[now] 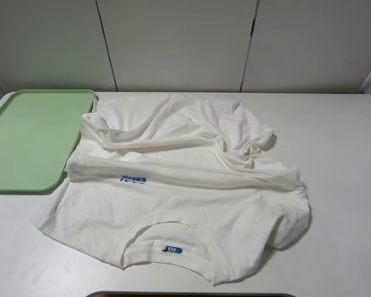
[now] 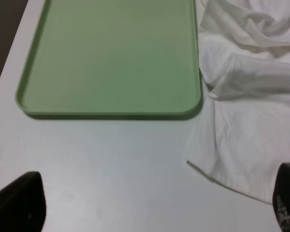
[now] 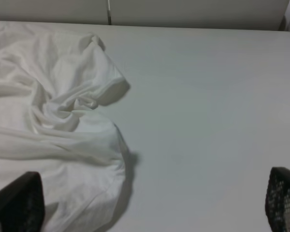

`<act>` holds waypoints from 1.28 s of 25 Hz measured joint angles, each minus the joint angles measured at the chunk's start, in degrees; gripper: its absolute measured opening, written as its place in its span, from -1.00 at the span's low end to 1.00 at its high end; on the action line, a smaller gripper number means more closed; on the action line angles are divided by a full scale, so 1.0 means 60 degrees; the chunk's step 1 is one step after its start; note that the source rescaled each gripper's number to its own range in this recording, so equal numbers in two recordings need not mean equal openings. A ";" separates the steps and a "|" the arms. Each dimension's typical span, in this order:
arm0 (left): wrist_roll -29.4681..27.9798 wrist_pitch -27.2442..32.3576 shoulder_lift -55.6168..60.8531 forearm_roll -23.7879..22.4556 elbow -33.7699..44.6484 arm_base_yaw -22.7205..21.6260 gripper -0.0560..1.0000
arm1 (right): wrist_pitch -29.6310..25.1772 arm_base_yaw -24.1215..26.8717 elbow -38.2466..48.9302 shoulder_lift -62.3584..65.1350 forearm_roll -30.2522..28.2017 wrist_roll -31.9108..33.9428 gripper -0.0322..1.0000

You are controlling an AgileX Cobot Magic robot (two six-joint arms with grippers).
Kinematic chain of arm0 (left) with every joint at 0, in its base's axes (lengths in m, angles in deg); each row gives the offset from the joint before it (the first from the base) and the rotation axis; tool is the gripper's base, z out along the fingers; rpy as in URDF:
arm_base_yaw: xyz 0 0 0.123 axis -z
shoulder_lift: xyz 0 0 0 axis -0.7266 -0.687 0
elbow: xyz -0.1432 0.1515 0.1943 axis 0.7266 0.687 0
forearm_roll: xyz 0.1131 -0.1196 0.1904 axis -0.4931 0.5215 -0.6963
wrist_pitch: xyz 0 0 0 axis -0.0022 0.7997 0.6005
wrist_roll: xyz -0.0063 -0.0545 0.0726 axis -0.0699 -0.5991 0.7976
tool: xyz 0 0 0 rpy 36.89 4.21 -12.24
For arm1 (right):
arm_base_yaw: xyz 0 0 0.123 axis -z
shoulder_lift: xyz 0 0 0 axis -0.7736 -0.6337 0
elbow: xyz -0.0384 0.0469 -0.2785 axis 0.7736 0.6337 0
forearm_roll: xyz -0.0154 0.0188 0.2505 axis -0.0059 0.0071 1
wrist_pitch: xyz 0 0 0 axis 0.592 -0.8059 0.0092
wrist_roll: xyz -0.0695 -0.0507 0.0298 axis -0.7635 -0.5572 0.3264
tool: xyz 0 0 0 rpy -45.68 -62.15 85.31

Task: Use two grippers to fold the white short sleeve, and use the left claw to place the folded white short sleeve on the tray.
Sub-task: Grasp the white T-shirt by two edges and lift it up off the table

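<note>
Loosely rumpled, the white short sleeve [image 1: 179,185] lies ahead of left claw [image 2: 152,210] and right claw [image 3: 150,208], both released.

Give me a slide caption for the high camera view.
Crumpled white T-shirt on a white table beside a pale green tray, not yet folded.

white shirt [image 1: 191,185], blue label [image 1: 172,250], green tray [image 1: 25,139]

My left gripper [image 2: 152,203] shows only two dark fingertips [image 2: 19,203], cut off at the picture's corners, and my right gripper [image 3: 150,203] the same. The tray [image 1: 25,142] runs past the overhead edge on its side away from the white short sleeve [image 1: 191,204], whose blue print [image 1: 133,179] is too small to read.
</note>
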 joint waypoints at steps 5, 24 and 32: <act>0.0000 0.0000 0.0000 0.0000 0.0000 0.0000 0.85 | 0.0000 0.0000 0.0000 0.0000 0.0000 0.0000 1.00; 0.0000 0.0000 0.0000 0.0000 0.0000 0.0000 0.85 | 0.0000 0.0000 0.0000 0.0000 0.0000 0.0000 1.00; 0.0030 0.0000 0.0000 0.0000 0.0000 0.0000 0.85 | 0.0000 0.0000 0.0000 0.0000 0.0029 0.0000 1.00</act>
